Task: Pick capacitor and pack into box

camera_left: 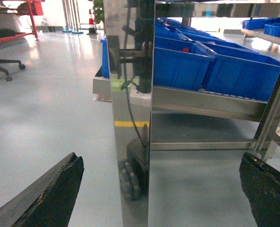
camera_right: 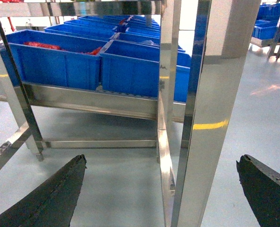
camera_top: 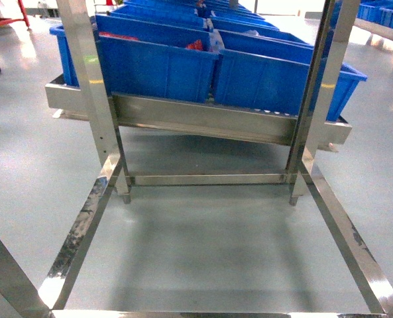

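Facing the steel rack (camera_top: 203, 122) of tilted blue bins (camera_top: 158, 63), both tools, left tool (camera_left: 158, 189) and right tool (camera_right: 161, 189), hang wide apart holding nothing; no capacitor or box visible yet.

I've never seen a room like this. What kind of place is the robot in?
Probably a factory or warehouse: rows of blue bins sit on a shiny steel rack, over a smooth grey floor.

Steel rack (camera_top: 203, 119) stands on grey floor (camera_top: 203, 252). Blue bins (camera_top: 163, 66) sit in rows on its far shelf; near frame bay holds nothing.
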Controlling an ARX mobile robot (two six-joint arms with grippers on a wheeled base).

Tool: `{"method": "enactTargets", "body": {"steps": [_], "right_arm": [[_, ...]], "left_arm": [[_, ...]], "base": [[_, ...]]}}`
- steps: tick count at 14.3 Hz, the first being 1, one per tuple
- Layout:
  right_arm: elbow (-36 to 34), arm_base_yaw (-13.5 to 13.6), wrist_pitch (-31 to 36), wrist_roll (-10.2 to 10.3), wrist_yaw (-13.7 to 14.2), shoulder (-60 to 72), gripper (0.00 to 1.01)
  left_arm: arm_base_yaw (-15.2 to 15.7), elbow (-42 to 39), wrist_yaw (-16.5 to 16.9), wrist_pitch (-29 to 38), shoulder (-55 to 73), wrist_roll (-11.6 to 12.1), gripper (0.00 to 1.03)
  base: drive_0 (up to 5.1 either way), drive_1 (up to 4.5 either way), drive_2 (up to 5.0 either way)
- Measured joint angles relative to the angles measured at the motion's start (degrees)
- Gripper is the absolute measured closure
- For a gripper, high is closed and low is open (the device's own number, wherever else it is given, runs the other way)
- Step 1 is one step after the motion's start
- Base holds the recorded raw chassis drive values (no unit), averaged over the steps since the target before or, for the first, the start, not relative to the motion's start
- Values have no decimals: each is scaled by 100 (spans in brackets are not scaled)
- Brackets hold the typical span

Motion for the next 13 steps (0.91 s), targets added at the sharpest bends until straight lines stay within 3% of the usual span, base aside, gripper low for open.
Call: {"method": "enactTargets", "body": {"steps": [13], "right_arm": [[0, 0, 0, -2, 0, 0, 3]], "left_arm": [[0, 0, 0, 0, 0, 0, 5]], "base": [[0, 0, 0]]}}
